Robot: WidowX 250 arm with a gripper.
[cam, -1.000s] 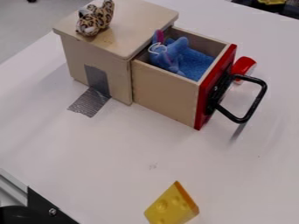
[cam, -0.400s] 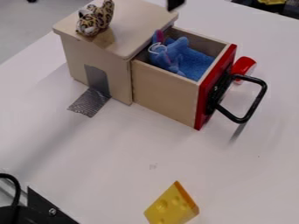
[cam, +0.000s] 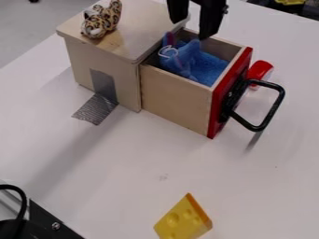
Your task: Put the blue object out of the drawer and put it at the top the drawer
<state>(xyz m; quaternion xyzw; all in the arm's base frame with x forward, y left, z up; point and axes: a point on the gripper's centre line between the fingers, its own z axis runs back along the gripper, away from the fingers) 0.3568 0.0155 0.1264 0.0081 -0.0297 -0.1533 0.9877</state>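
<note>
My black gripper [cam: 190, 27] hangs at the top of the view, its two fingers apart with nothing between them. It is over the back of the pulled-out drawer [cam: 176, 101], where the cabinet top [cam: 142, 29] meets it. Inside the drawer, near the cabinet, lies the blue plush object [cam: 181, 59] with a pink part and a white loop, just below the gripper. Blue lining covers the drawer's floor beside it.
A leopard-print toy [cam: 101, 19] sits on the cabinet top's left part. The drawer's black handle [cam: 272, 110] sticks out right, near a red object [cam: 260, 70]. A yellow cheese wedge [cam: 183, 218] lies at the front.
The gripper has come down into view from the top edge to above the drawer. At the lower left, a black cable has appeared. The blue object has not visibly moved.
</note>
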